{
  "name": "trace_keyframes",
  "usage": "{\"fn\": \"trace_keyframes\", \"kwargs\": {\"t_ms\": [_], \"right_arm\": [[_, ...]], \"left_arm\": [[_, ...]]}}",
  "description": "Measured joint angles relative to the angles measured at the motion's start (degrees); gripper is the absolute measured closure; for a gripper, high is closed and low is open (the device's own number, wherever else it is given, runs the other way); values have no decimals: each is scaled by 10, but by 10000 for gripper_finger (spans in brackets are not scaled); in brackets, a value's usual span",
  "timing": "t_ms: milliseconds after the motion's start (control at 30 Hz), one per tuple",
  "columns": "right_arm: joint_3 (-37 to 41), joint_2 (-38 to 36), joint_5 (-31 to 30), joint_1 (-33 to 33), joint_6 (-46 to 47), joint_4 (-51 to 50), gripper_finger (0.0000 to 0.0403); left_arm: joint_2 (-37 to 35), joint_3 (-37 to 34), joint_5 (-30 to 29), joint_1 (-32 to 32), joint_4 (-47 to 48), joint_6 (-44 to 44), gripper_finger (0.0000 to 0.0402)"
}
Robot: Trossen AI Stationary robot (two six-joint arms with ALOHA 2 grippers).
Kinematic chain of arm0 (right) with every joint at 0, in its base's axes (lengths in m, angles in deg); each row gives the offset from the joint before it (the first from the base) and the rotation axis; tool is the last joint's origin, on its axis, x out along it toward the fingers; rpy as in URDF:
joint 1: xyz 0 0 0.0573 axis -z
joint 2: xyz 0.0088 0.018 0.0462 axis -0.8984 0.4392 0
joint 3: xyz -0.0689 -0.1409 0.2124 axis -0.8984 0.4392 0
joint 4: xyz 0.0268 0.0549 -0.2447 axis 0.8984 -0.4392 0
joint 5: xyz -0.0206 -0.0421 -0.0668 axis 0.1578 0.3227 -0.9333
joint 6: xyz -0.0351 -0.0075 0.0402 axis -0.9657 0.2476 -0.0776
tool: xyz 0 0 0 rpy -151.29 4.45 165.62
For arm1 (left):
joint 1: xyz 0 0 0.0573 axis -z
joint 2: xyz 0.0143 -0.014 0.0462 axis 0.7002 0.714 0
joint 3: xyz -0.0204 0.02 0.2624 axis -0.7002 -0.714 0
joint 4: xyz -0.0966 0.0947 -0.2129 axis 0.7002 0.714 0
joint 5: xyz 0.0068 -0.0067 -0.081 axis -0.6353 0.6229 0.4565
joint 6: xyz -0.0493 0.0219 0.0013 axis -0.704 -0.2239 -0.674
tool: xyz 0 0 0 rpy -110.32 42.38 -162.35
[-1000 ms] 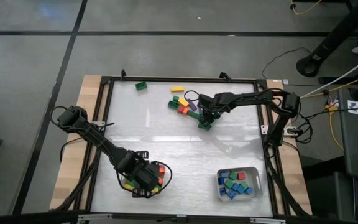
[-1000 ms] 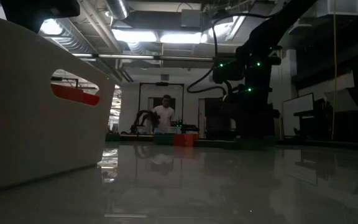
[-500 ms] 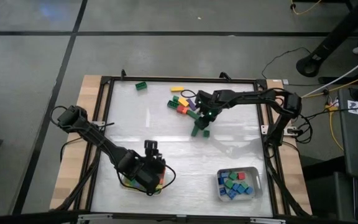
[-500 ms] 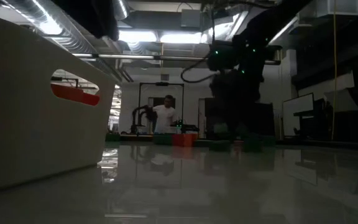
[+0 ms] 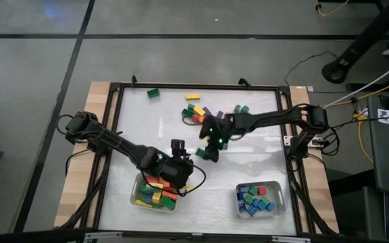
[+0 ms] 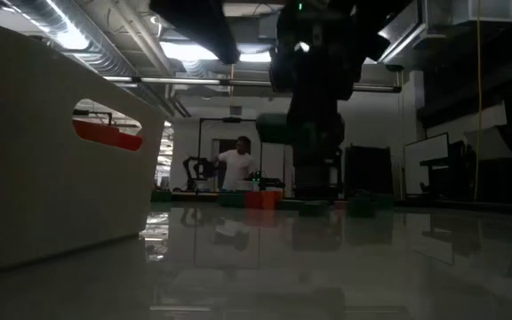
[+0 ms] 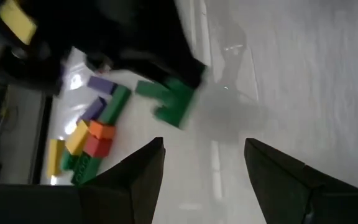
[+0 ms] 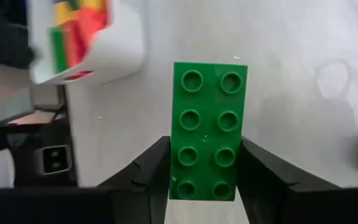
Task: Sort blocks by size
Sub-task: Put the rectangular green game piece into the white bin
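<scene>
Right pincer (image 5: pixel 210 150): a long green block (image 8: pixel 208 130) is held between its fingers, studs facing the wrist camera — it has been lifted out of the loose pile (image 5: pixel 201 113) at the far side of the bench (image 5: pixel 147 128) and carried toward the middle over the last second.
Left pincer (image 5: pixel 177 146): it has been raised out of the left tray (image 5: pixel 138 193), over which it was bent low a second ago, and now hangs above the bench just beyond that tray; its fingers (image 7: pixel 135 177) are about half open and nothing is seen between them.
Left tray: long blocks in red, yellow and green are seen inside it, uncovered now that the arm is lifted.
Right tray (image 5: pixel 277 200): short blue, green and red blocks are gathered in it.
Remaining pile: a heap of green, yellow, orange and purple blocks is left near the far edge, with a lone green block (image 5: pixel 153 92) well apart toward the far left corner and a yellow one (image 5: pixel 192 97) just beyond the heap.
Meaning for the task: the held block is a long one, so the left tray is judged to be its place — the way there has been opened by the left arm's rise, though the two pincers are now near each other.
Progress: judged well along, several blocks not yet sorted.
</scene>
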Motion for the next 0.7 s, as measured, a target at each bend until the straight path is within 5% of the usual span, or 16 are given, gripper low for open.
{"fn": "trace_keyframes", "kwargs": {"t_ms": [233, 700], "right_arm": [[0, 0, 30, -47, 4, 75, 246], [0, 0, 60, -74, 4, 158, 245]], "left_arm": [[0, 0, 25, -9, -43, 79, 192], [0, 0, 74, -8, -52, 86, 192]]}}
